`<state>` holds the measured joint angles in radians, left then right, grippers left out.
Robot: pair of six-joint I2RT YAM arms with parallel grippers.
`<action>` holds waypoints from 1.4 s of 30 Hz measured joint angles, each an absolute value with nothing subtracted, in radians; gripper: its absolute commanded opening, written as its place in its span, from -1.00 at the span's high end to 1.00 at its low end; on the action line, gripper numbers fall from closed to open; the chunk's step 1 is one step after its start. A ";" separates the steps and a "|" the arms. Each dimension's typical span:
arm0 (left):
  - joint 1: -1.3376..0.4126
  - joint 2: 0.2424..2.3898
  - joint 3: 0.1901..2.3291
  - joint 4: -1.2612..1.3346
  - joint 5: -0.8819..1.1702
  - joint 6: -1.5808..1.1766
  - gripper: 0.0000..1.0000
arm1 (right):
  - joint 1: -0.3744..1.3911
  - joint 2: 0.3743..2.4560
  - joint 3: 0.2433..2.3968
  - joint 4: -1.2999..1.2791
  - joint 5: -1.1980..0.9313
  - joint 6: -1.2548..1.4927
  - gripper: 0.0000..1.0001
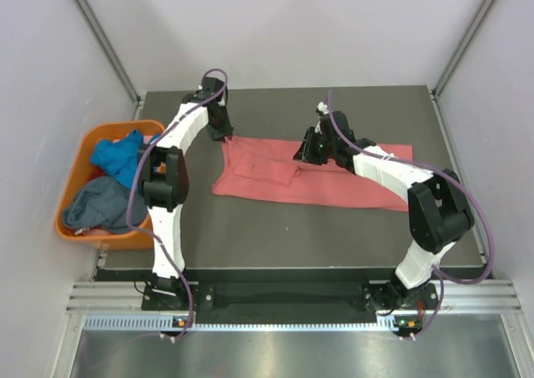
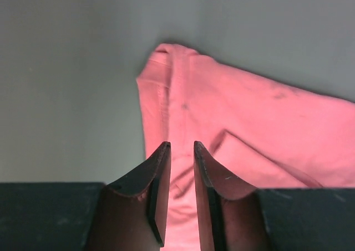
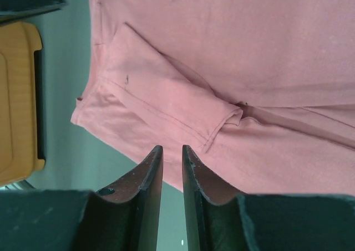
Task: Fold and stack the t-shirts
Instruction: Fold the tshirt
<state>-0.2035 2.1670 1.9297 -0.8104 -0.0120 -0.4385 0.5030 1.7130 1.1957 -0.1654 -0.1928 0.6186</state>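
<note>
At the left gripper (image 2: pixel 181 151): parts by a narrow slit, clamps nothing, hangs over the 10 o'clock corner of the salmon-pink cloth t-shirt (image 1: pixel 267 186), partly folded mid-table. At the right gripper (image 3: pixel 171 154): parts as narrowly, empty, reaches toward 10 o'clock over that shirt. At 9 o'clock, bunched and half hidden in the orange plastic tub (image 1: pixel 73 171): bright blue t-shirt (image 1: pixel 117 154), slate grey-blue t-shirt (image 1: pixel 92 207).
</note>
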 measured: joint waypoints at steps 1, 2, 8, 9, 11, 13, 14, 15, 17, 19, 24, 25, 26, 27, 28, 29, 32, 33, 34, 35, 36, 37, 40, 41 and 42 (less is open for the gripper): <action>-0.201 2.183 1.933 -0.809 -0.009 -0.439 0.45 | 0.503 1.709 1.196 -0.166 -0.192 0.617 0.57; -0.196 2.205 1.936 -0.808 0.000 -0.439 0.46 | 0.503 1.708 1.196 -0.167 -0.192 0.615 0.57; -0.190 2.308 1.942 -0.794 0.014 -0.439 0.56 | 0.503 1.708 1.196 -0.197 -0.184 0.606 0.56; -0.190 2.319 1.948 -0.793 0.015 -0.439 0.63 | 0.503 1.708 1.196 -0.201 -0.182 0.604 0.56; -0.190 2.324 1.965 -0.783 0.009 -0.439 0.93 | 0.503 1.708 1.196 -0.208 -0.180 0.602 0.56; -0.190 2.340 1.980 -0.768 0.002 -0.438 1.00 | 0.503 1.708 1.196 -0.212 -0.179 0.602 0.56; -0.190 2.349 1.990 -0.766 0.005 -0.437 1.00 | 0.503 1.708 1.196 -0.212 -0.178 0.602 0.56; -0.190 2.354 1.997 -0.764 0.004 -0.435 1.00 | 0.503 1.708 1.196 -0.212 -0.178 0.602 0.56; -0.190 2.373 2.025 -0.764 0.003 -0.435 1.00 | 0.503 1.707 1.196 -0.213 -0.177 0.603 0.56; -0.189 2.406 2.078 -0.768 0.007 -0.435 1.00 | 0.503 1.705 1.196 -0.213 -0.175 0.603 0.56; -0.184 2.541 2.291 -0.716 0.028 -0.459 1.00 | 0.500 1.701 1.197 -0.212 -0.129 0.600 0.57; -0.183 2.560 2.314 -0.693 0.035 -0.468 1.00 | 0.495 1.701 1.198 -0.212 -0.116 0.595 0.57; -0.181 2.579 2.332 -0.651 0.045 -0.482 1.00 | 0.492 1.701 1.198 -0.213 -0.105 0.590 0.56; -0.180 2.591 2.337 -0.605 0.055 -0.497 1.00 | 0.486 1.701 1.199 -0.213 -0.095 0.584 0.57; -0.179 2.598 2.338 -0.568 0.064 -0.508 1.00 | 0.479 1.701 1.199 -0.213 -0.085 0.578 0.57; -0.178 2.610 2.339 -0.517 0.072 -0.525 1.00 | 0.471 1.701 1.199 -0.213 -0.076 0.574 0.56; -0.178 2.655 2.342 -0.339 0.099 -0.577 1.00 | 0.441 1.701 1.199 -0.213 -0.054 0.564 0.57; -0.178 2.676 2.362 -0.296 0.111 -0.596 1.00 | 0.430 1.701 1.199 -0.213 -0.050 0.560 0.56; -0.178 2.697 2.390 -0.271 0.124 -0.609 1.00 | 0.421 1.701 1.199 -0.214 -0.047 0.557 0.56; -0.178 2.724 2.428 -0.241 0.142 -0.628 0.87 | 0.413 1.701 1.199 -0.215 -0.045 0.553 0.56; -0.177 2.739 2.450 -0.206 0.165 -0.642 0.75 | 0.406 1.701 1.200 -0.218 -0.044 0.548 0.56; -0.178 2.739 2.450 -0.179 0.185 -0.656 0.60 | 0.401 1.700 1.200 -0.226 -0.042 0.543 0.56; -0.179 2.669 2.355 -0.094 0.216 -0.675 0.31 | 0.390 1.686 1.200 -0.260 -0.032 0.533 0.56; -0.182 2.614 2.284 -0.087 0.221 -0.672 0.30 | 0.389 1.679 1.200 -0.271 -0.030 0.532 0.55; -0.185 2.563 2.230 -0.085 0.220 -0.667 0.31 | 0.388 1.663 1.200 -0.290 -0.027 0.531 0.55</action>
